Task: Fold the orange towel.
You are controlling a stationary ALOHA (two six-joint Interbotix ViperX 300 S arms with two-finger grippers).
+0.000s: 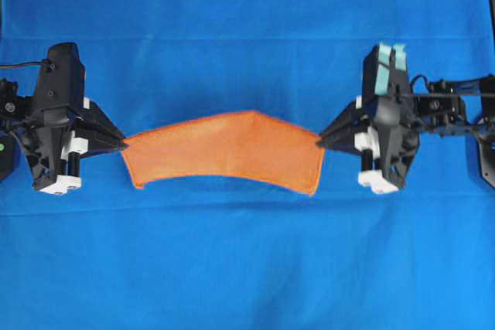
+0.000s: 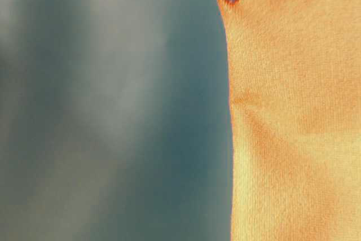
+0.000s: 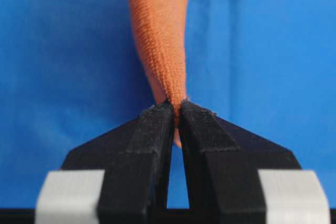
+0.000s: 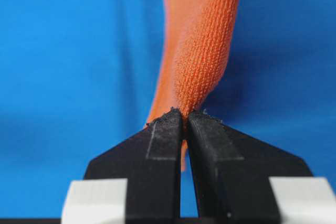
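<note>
Between the two arms, above the blue cloth (image 1: 247, 268), the orange towel (image 1: 228, 152) is held stretched and hanging from its two ends. Its left end is pinched in the closed jaws of the left gripper (image 1: 122, 146), and its right end is clamped in the closed jaws of the right gripper (image 1: 321, 143).

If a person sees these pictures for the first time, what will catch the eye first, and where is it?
The bright orange fuzzy towel stands out first: it hangs stretched across the middle of the overhead view, above the large blue cloth. At its two ends, the black left gripper and the black right gripper are each shut on a corner. The wrist views show the fabric pinched between the closed fingertips.
</note>
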